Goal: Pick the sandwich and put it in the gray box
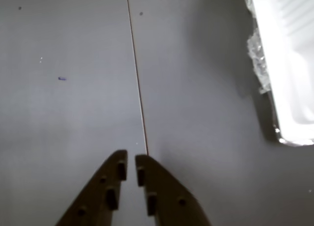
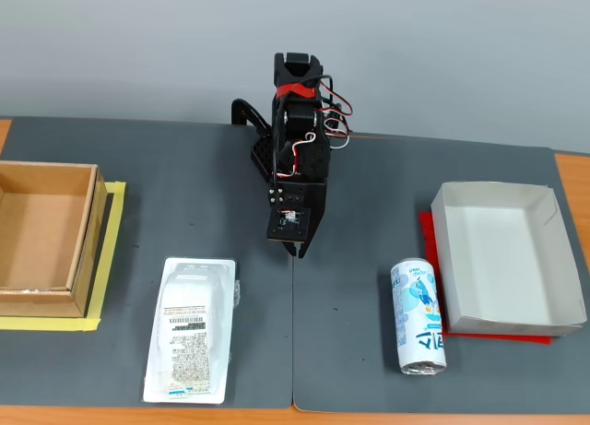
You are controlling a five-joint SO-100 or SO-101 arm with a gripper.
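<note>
The sandwich (image 2: 192,328), a flat clear-wrapped package with a white barcode label, lies on the dark mat at the front left in the fixed view. Its bright white wrapping shows at the right edge of the wrist view (image 1: 289,64). The gray box (image 2: 502,193), a shallow pale tray, sits at the right and is empty. My gripper (image 2: 293,250) hangs over the mat's middle seam, between the sandwich and the box and apart from both. In the wrist view the gripper (image 1: 131,157) has its jaws almost together with nothing between them.
A blue-and-white drink can (image 2: 419,316) lies on its side just left of the gray box, which rests on a red sheet (image 2: 429,236). A brown cardboard box (image 2: 83,231) stands at the far left on yellow tape (image 2: 109,259). A seam (image 1: 137,84) runs down the mat.
</note>
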